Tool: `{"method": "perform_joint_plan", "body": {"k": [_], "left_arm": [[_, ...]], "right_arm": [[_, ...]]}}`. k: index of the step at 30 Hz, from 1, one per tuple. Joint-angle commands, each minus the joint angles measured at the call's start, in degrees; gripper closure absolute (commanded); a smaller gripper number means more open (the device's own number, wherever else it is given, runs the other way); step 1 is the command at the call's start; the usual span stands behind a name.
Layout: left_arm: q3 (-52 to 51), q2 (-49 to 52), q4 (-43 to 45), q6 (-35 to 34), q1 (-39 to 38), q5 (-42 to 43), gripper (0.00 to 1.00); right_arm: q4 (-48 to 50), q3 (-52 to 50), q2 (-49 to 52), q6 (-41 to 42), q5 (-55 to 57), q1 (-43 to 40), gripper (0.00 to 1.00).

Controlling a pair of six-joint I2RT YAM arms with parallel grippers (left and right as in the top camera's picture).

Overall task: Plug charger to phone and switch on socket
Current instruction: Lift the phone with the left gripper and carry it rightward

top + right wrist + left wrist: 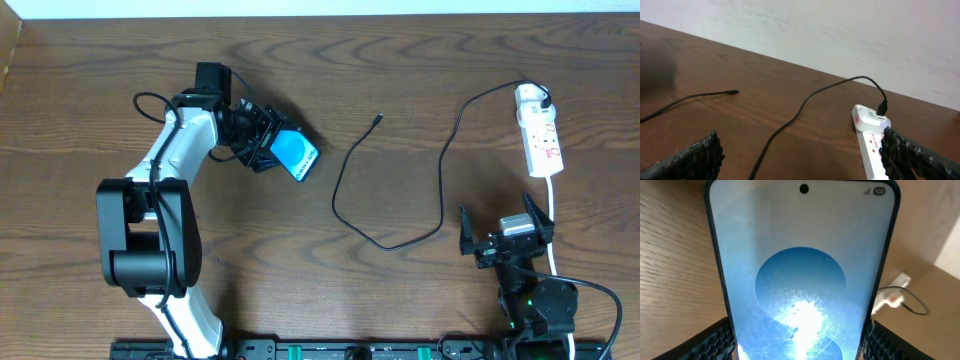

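My left gripper [268,146] is shut on the phone [296,155], a black-framed phone with a cyan-blue screen, at the table's upper left. In the left wrist view the phone [802,275] fills the frame between the two finger pads. The black charger cable [400,235] loops across the middle of the table; its small free plug [377,119] lies to the right of the phone and its other end is plugged into the white socket strip [540,140] at the right. My right gripper [505,235] is open and empty, below the socket. The right wrist view shows the socket [875,142] and cable [790,120].
The socket's white cord [553,225] runs down past the right arm. The wooden table [80,110] has its far edge along the top of the overhead view, with a pale wall [840,35] behind it.
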Motion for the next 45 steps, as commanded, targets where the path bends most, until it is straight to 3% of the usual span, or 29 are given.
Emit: {"method": "perform_joint_plan", "body": {"k": [1, 14, 33, 45], "left_arm": [[1.7, -1.6, 1.4, -5.8, 0.3, 6.5, 0.30], [1.7, -1.6, 6.2, -15.6, 0.3, 18.1, 0.31], [1.7, -1.6, 6.5, -33.6, 0.3, 30.1, 0.34], [1.7, -1.6, 6.5, -38.0, 0.3, 33.6, 0.34]], "right_arm": [[-0.2, -0.1, -0.3, 0.5, -0.3, 0.4, 0.01], [-0.2, -0.1, -0.3, 0.5, -0.3, 0.4, 0.01], [-0.2, -0.1, -0.3, 0.5, -0.3, 0.4, 0.01], [-0.2, -0.1, -0.3, 0.5, -0.3, 0.4, 0.01]]}}
